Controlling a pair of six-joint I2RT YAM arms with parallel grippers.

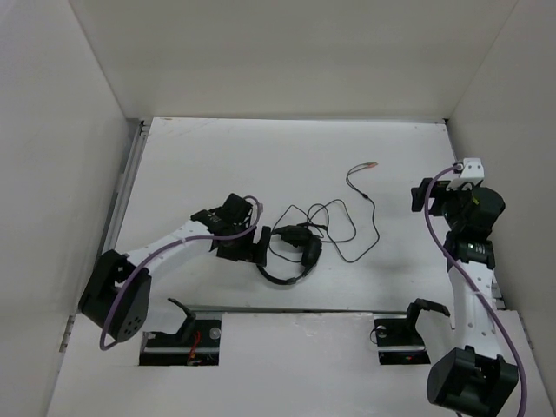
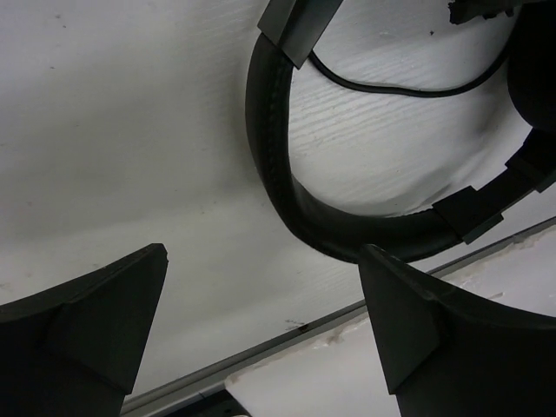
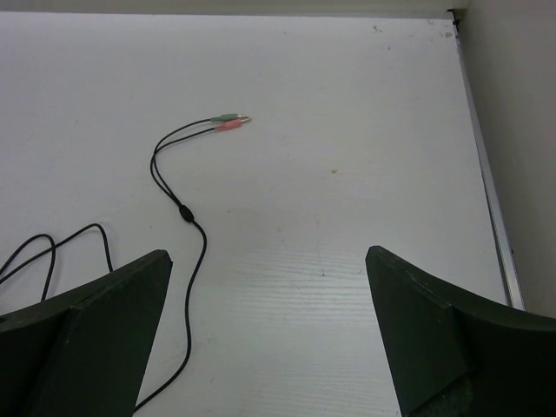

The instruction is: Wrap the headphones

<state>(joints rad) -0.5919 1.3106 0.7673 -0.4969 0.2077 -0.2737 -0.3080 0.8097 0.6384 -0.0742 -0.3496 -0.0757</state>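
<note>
Headphones [image 1: 291, 252] lie flat on the white table [image 1: 217, 156], near the centre and just beyond the front rail, with the headband [image 2: 287, 182] curving toward my bases. Left claw [image 1: 258, 246] sits low just beside the band's left side, fingers spread wide, nothing between them. The wrist view shows the padded band arcing ahead of the gap, not inside it. I read this pose as an approach to pin or lift the band, so the body stays put while the cord is wound. Cable [image 1: 347, 230] leaves the earcups in loose overlapping loops to the right, then trails off toward the far right. There it splits at a small junction into two plugs [image 3: 230, 122], one green and one pink, lying side by side on bare table. Right claw [image 1: 420, 195] hovers at the right side, well apart from the headphones, jaws also wide and empty, looking down at the plug end. That seems sensible, since the free end is what must be carried around. Wrapping not yet begun: no turn of cord on the band. Risks as I judge them: the thin cord lies flat on the surface and looks hard to pinch, and the loops may snag one another when pulled.
</note>
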